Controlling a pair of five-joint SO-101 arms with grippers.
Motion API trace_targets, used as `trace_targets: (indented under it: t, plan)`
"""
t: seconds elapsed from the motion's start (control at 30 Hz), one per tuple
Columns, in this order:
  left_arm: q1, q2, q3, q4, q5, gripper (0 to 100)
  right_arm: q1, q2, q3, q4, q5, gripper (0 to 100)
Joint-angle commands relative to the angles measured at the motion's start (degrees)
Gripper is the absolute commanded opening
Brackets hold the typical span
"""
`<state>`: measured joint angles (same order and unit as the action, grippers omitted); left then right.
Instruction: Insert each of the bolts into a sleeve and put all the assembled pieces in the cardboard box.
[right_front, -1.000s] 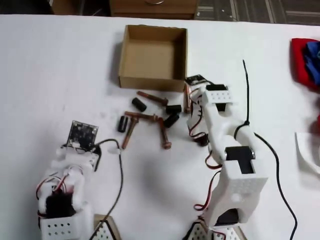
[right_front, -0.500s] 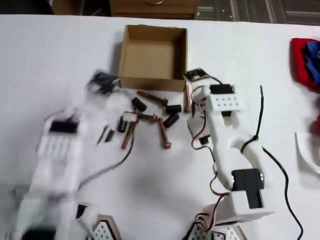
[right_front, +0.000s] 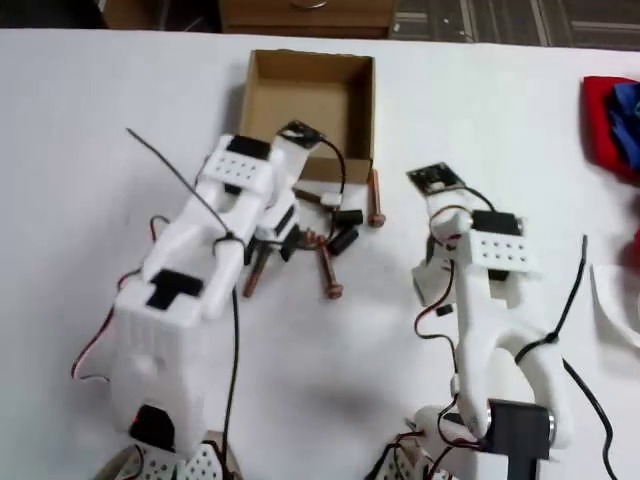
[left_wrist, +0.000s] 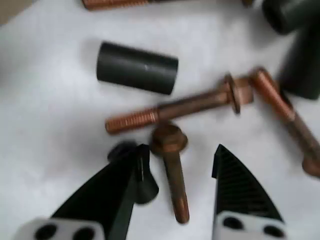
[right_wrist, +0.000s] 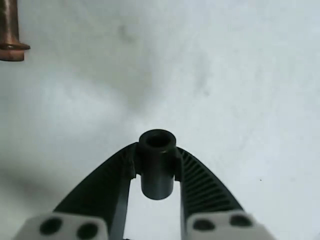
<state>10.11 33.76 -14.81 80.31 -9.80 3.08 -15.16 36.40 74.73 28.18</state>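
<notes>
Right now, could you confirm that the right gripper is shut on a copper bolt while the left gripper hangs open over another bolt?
Not quite. The right gripper is shut on a black sleeve, not a copper bolt, as the right wrist view shows. The rest holds: the left gripper hangs open over a copper bolt.

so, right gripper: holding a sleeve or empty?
Holding. The right gripper is shut on a black sleeve, fingers pressed against both its sides.

You see copper-brown bolts (left_wrist: 174, 180) and black sleeves (left_wrist: 137, 67) on a white worktop (right_front: 100, 100), a tan cardboard box (right_front: 320, 110), and a black ridged left claw (left_wrist: 180, 150) and right claw (right_wrist: 157, 150).
</notes>
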Motion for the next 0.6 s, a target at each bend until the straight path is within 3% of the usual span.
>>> trace_targets:
  t: [0.0,0.27,0.57]
  plan:
    - [1.32,3.69,-8.22,2.9,0.88,22,3.03,-2.59,-0.09,-0.4,1.67,2.1]
    - [-0.09,12.75,-14.81,8.26,0.44,22,3.82,-3.03,-0.35,-0.48,2.02,2.1]
    - [-1.23,13.36,-23.43,19.25,0.35,22,3.82,-2.59,-0.26,-1.98,1.93,2.1]
